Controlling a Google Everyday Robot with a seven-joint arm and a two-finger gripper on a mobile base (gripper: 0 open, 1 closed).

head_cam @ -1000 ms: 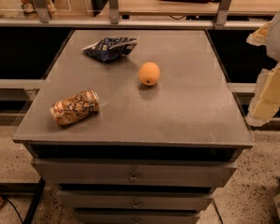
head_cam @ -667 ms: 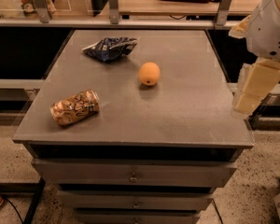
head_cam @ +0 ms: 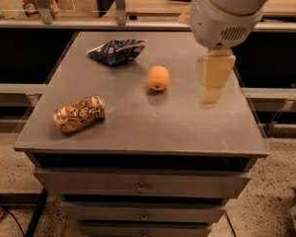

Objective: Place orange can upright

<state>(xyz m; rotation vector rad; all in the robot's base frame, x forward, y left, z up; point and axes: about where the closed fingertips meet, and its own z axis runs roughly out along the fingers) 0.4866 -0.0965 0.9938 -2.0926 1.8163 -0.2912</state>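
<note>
"Orange can: status?"
"Unchanged. It lies on its side at the front-left of the table, well apart from the claw. The claw has swung in from beyond the right edge and now hangs over the table's right part, right of the orange fruit. You cannot tell whether it is spread or pressed together."
"Meaning?"
"Approach begun; the can is not yet grasped. You likely need to travel left next"
</note>
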